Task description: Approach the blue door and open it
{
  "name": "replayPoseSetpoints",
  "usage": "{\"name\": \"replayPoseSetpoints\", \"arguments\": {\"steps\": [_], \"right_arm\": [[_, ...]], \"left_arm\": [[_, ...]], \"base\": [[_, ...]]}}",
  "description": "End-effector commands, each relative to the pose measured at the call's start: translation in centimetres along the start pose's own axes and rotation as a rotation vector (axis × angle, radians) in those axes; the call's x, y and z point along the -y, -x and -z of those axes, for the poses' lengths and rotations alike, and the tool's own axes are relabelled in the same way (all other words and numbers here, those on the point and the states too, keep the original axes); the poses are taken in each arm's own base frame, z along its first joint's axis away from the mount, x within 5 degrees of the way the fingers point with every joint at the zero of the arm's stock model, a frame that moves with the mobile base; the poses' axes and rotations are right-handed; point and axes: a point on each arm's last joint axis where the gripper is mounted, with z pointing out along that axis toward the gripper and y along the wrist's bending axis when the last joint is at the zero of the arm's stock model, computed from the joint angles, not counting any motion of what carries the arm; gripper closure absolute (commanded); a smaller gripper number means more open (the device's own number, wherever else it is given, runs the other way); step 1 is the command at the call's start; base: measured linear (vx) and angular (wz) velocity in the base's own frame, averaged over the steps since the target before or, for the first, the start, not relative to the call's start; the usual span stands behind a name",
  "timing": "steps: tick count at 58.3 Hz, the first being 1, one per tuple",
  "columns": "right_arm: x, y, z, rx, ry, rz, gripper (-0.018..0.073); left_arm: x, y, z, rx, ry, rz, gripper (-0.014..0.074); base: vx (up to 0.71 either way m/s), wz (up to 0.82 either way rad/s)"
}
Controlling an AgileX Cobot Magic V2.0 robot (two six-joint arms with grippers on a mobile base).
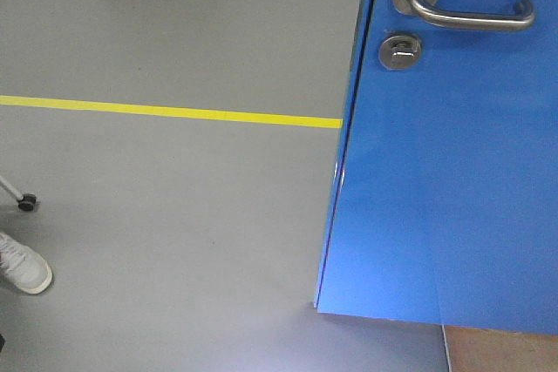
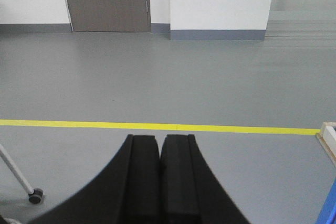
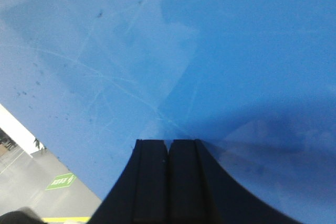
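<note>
The blue door point(image 1: 445, 180) fills the right side of the front view, swung ajar, its edge near the middle. Its silver lever handle point(image 1: 471, 15) and round thumb-turn lock point(image 1: 400, 50) sit at the top. My right gripper point(image 3: 167, 141) is shut and empty, its tips close against the glossy blue panel point(image 3: 157, 51), which fills the right wrist view. My left gripper point(image 2: 159, 137) is shut and empty, pointing over the grey floor away from the door. A sliver of blue shows at the lower right corner of the left wrist view point(image 2: 331, 208). Neither gripper shows in the front view.
A yellow floor line point(image 1: 174, 111) crosses the grey floor left of the door. A person's white shoe point(image 1: 22, 266) and a small caster wheel point(image 1: 28, 202) are at the far left. A white wooden frame piece point(image 2: 328, 135) lies right. A brown door point(image 2: 107, 1) stands far ahead.
</note>
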Motion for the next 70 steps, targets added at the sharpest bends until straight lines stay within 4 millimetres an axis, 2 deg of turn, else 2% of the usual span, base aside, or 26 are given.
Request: {"name": "replayPoseSetpoints", "arguments": {"steps": [1,28,70], "right_arm": [[-1.00,1.84,1.29,0.135,0.001,0.034,0.0547],[-1.00,1.84,1.29,0.135,0.001,0.034,0.0547],[-1.00,1.84,1.29,0.135,0.001,0.034,0.0547]], "left_arm": [[0.04,1.67,0.38,0.121,-0.010,0.010,0.0524],[0.04,1.67,0.38,0.121,-0.010,0.010,0.0524],[0.04,1.67,0.38,0.121,-0.010,0.010,0.0524]], "base": [[0.26,-0.02],[0.17,0.00],[0.01,0.00]]}}
